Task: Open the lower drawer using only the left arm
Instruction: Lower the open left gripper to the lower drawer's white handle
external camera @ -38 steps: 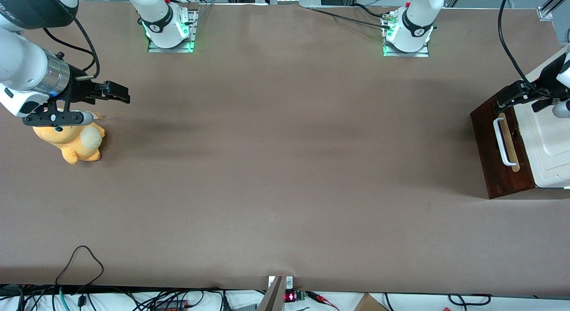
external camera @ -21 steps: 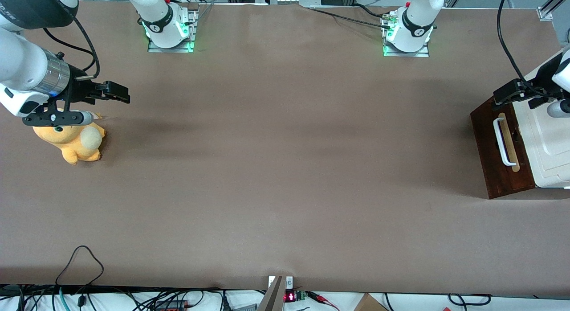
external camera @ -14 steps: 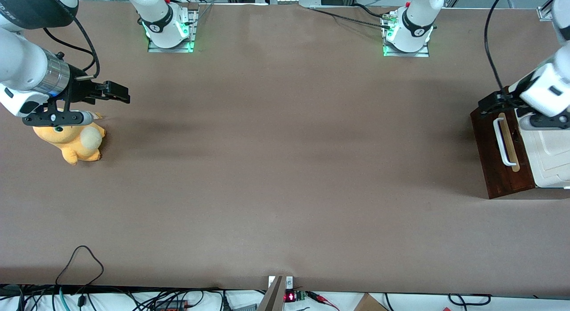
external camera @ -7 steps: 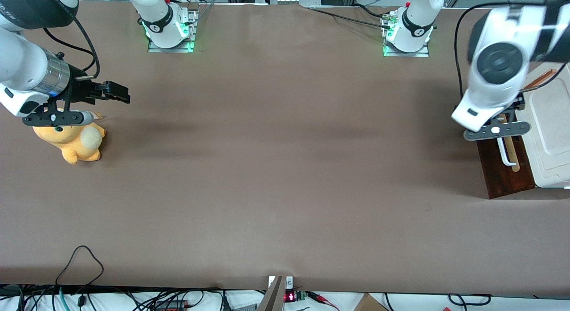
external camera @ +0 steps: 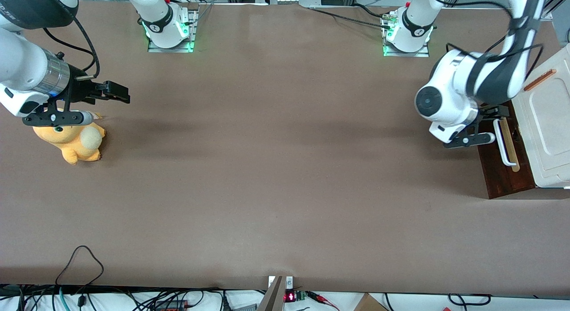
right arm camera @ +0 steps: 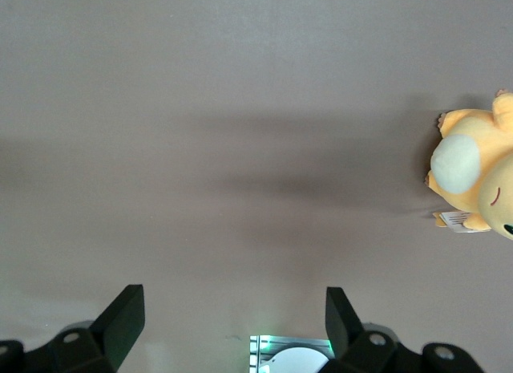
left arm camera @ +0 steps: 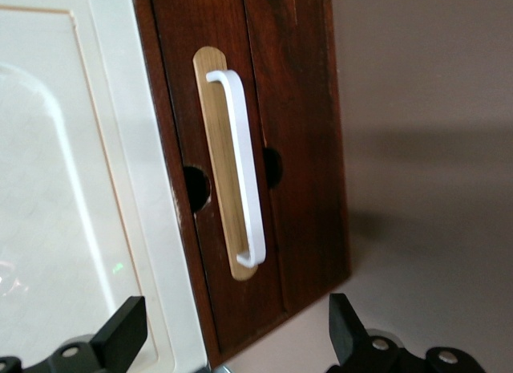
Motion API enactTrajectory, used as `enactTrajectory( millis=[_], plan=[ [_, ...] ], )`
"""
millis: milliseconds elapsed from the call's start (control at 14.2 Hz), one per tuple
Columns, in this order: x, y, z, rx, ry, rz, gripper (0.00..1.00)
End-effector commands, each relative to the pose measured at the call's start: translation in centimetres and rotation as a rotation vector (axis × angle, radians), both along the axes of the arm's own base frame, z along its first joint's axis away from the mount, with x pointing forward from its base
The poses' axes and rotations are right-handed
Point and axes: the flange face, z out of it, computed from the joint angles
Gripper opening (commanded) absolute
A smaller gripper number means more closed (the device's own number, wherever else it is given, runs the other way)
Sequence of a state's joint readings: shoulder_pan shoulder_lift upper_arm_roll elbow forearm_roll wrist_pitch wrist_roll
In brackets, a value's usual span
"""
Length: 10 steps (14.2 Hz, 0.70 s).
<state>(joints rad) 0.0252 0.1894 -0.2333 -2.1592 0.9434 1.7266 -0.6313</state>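
Lower drawer (external camera: 502, 157): at the working arm's end of the surface (external camera: 276, 168), dark brown front facing the parked arm's end, apparently shut flush.
Handle (left arm camera: 242, 168): white bar over a tan strip; free, nothing touching it.
Cabinet top (external camera: 545, 128): cream-white, above the drawer, with an orange-brown slot (external camera: 539, 79) now uncovered.
Left arm (external camera: 478, 81): swung round since the earlier frames; then reaching in over the cabinet from the table's edge, now in front of the drawer, wrist turned toward the dark front.
Gripper (left arm camera: 236, 337): just in front of the handle, nearer its farther end from the front camera; not yet around it.
Jaws: spread wide, with both black fingertips (left arm camera: 122, 331) showing well apart in the wrist view and nothing between them.
Change just made: half a second ago the wrist hung blurred above the drawer front, covering part of the handle; now lower, steadier, and off toward the parked arm's end, handle fully visible.
Meaning for task: looks like the approach nearly finished; grasp still to come, no pull begun.
Unchanged: drawer in the same place as in all earlier frames.
Next need, as judged: advance until the bar sits between the jaws, then close and draw toward the parked arm's end.
Risk: off-centre grip may twist the drawer or drag the whole cabinet.
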Motion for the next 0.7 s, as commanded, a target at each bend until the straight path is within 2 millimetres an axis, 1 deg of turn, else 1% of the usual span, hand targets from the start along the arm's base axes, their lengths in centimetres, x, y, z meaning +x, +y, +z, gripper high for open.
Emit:
enactTrajectory(
  millis=[0,140,281,491,632],
  plan=[
    [-0.4,0.1,-2.8,0.088,0.002,-0.074,1.0],
    [-0.7,0.4,-4.5,0.134,0.012,-0.115,1.0],
    [-0.8,0.8,-5.8,0.173,0.016,-0.151,0.99],
    [-0.7,1.5,-7.6,0.211,0.006,-0.171,0.98],
    [-0.5,2.5,-8.3,0.241,0.009,-0.193,0.98]
  ],
)
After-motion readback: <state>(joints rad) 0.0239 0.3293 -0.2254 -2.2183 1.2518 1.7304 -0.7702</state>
